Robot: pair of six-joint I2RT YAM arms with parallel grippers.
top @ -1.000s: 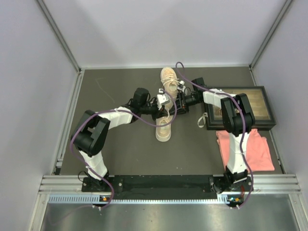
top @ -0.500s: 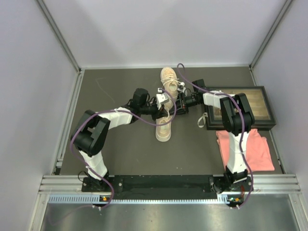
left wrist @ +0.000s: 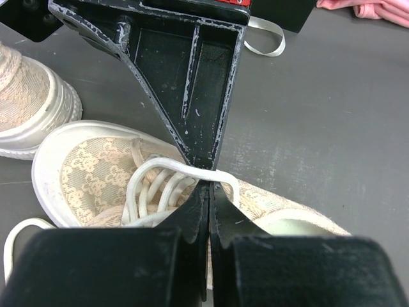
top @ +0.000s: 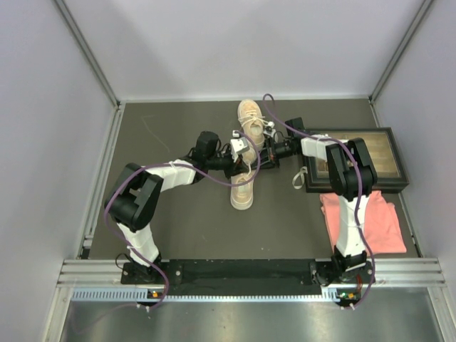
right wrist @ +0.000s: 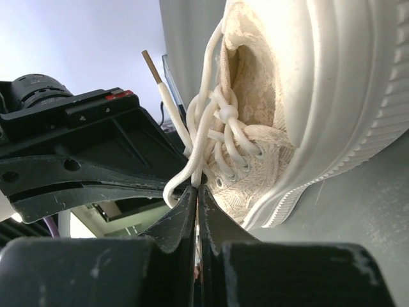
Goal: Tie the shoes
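— Grey-brown matting [top: 178,221] covers the whole table, as we see it from above. Starting at the left, we have a pale wall [top: 43,142] and an aluminium rail [top: 100,178] running along its foot.

— We agree. Next comes the left arm, stretched across the matting toward the middle. The shoes [top: 246,153] lie there end to end, the farther shoe [top: 249,114] near the back wall [top: 242,43] and the nearer shoe [top: 241,191] with its pale insole showing.

— In the left wrist view we see the left gripper [left wrist: 209,192] pressed shut over the nearer shoe, pinching a loop of white lace [left wrist: 182,167] just above the eyelets.

— From the opposite side we see the right gripper [right wrist: 197,188] closed as well. A strand of that lace runs up from between its fingers to the knot. The two grippers sit tip to tip over the laced part of the shoe.

— Further right, a white strap [top: 297,178] curls beside a dark picture frame [top: 356,132], which lies flat.

— Just nearer than the frame we see a pink cloth [top: 370,221], its top edge touching the frame. Then comes the right wall [top: 427,107], as pale as the left.
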